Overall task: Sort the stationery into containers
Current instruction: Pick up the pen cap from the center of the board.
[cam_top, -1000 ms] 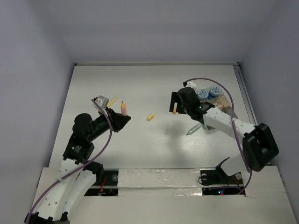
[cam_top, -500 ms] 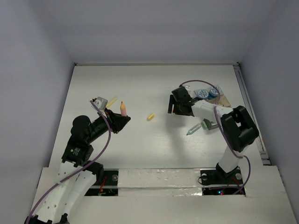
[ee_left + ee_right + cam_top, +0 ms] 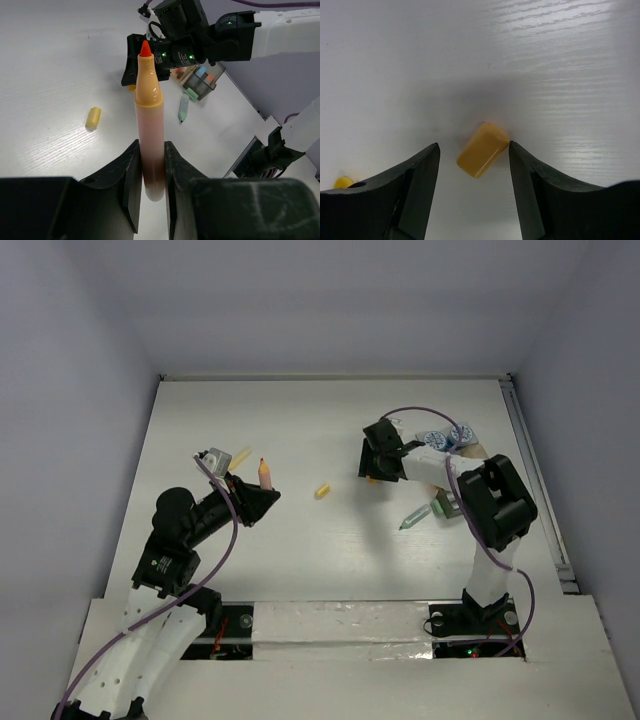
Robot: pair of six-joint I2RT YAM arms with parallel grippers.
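Observation:
My left gripper is shut on an orange pen, held upright with its red tip up above the table's left side; the top view shows this pen and gripper too. My right gripper is open and low over the table, with a short orange-yellow stub lying between its fingers. The stub's corner is at the right finger. From above, the right gripper hides most of that stub. A clear tray holds light-blue and orange pieces.
A yellow stub lies mid-table and a green pen to the right. A yellow pen rests behind the left gripper. Two round blue-and-white pots and a tan tray stand at the far right.
The right arm has swung left and down, setting its gripper over the orange-yellow stub, and its jaws have narrowed. The left arm holds the pen in place.

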